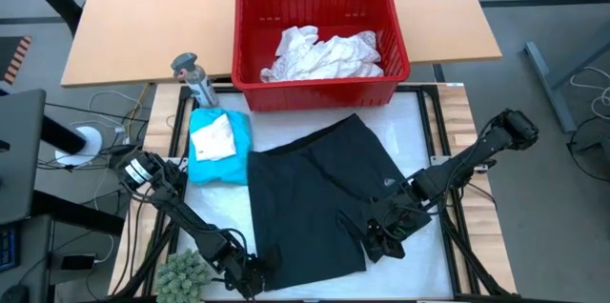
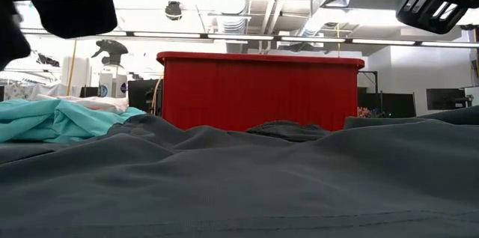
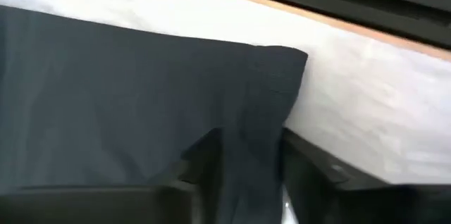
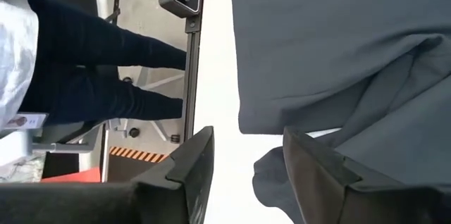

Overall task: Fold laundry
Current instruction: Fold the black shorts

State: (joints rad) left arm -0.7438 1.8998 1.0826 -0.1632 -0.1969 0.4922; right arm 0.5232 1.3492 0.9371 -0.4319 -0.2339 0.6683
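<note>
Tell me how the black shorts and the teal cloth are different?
The black shorts lie spread wide over the white mat; the teal cloth is bunched small beside them. A white garment sits on the teal cloth; both grippers work at the shorts' near edge. Both are soft laundry outside the red basket.

The black shorts [image 1: 319, 198] cover most of the white mat [image 1: 419, 127], leaving bare strips along the mat's left and right sides and near edge; the red basket [image 1: 319, 82] walls off the far edge, heaped with white garments [image 1: 329, 53]. On the left the folded teal garment [image 1: 219, 146] lies touching the shorts; a spray bottle [image 1: 195, 79] stands behind it; a small green fuzzy plant [image 1: 183, 272] sits at the near-left corner beside the left gripper [image 1: 250, 279].
</note>
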